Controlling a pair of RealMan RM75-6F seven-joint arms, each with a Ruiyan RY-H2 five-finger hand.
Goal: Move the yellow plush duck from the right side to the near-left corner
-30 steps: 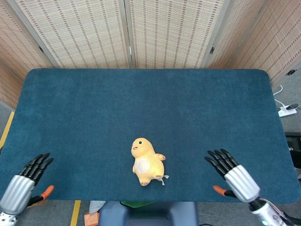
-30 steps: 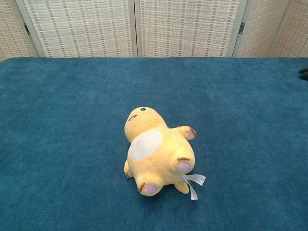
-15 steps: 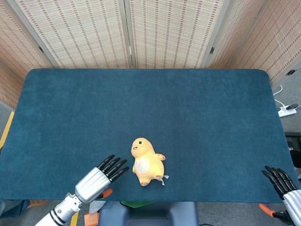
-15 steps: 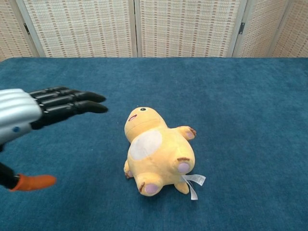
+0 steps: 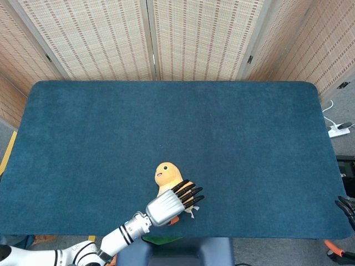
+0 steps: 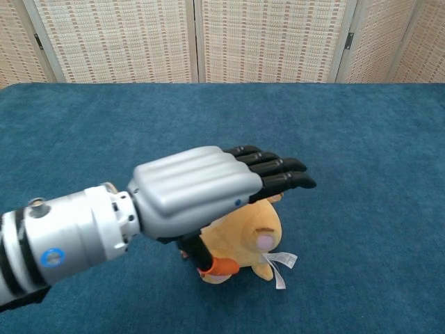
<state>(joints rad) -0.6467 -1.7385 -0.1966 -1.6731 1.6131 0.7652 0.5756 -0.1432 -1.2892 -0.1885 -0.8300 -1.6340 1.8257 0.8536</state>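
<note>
The yellow plush duck (image 5: pixel 165 173) lies on its back near the middle of the front edge of the blue table (image 5: pixel 166 111). My left hand (image 5: pixel 173 201) hovers flat over its body, fingers stretched out and pointing right, holding nothing. In the chest view that left hand (image 6: pixel 201 188) covers most of the duck (image 6: pixel 247 226); only its lower body, a foot and the white tag show. An orange thumb tip sits low by the duck's near side. Of my right hand (image 5: pixel 348 208), only dark fingers and an orange thumb show at the table's near-right corner, spread and empty.
Woven folding screens (image 5: pixel 150 39) stand behind the table's far edge. A white power strip (image 5: pixel 338 131) lies on the floor to the right. Apart from my left arm and the duck, the table's left half shows only bare blue cloth, the near-left corner (image 5: pixel 33 210) included.
My left hand swept right from the near-left edge until it came over the duck. My right hand drew back to the right, almost out of the head view. The duck has not moved.
</note>
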